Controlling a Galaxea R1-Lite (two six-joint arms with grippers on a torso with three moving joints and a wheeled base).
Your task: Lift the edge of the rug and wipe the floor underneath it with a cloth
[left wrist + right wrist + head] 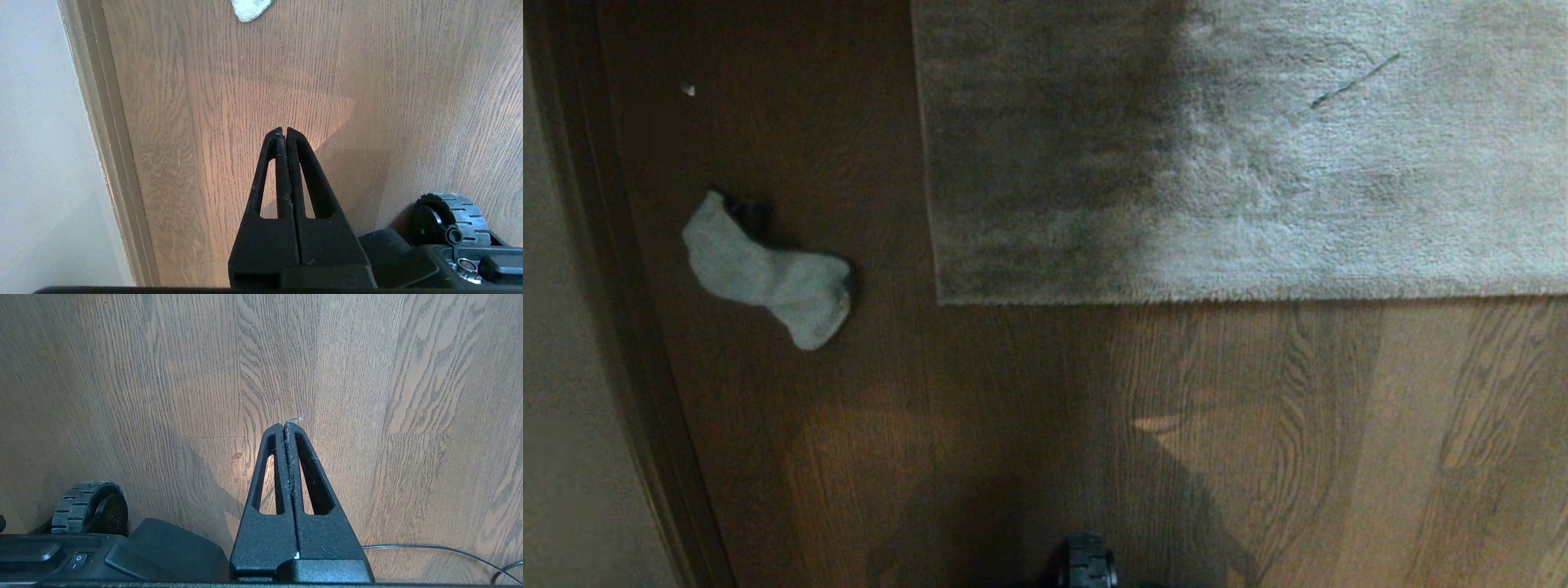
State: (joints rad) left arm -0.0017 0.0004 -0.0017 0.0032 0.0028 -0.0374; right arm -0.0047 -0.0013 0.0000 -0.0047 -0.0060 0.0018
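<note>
**Both end effectors pressed together over bare floor**

Nearest your head camera sits a black wheel (1086, 562) of the base, at the bottom edge of the view, on the floor (1258, 425). You see neither arm there. Ahead of the wheel, the rug edge (1241, 296) runs straight across the planks and ends in a square corner (941, 300); the rug lies flat, its left part in shadow. A thin dark strand (1354, 82) lies on the pile further back.

Your cloth (768, 273) lies crumpled on the floor left of that corner, apart from the rug and near the dark baseboard (621, 327) along the left wall.

Your left end effector (284, 130) hangs over bare planks with its fingers pressed together and nothing between them; a pale tip of the cloth (249, 10) shows ahead of it, well apart, and the baseboard (110, 143) runs alongside.

Your right end effector (284, 425) is likewise pressed together over bare wood, with wisps of lint clinging to its fingertips. A thin cable (429, 549) lies on the floor beside it.
</note>
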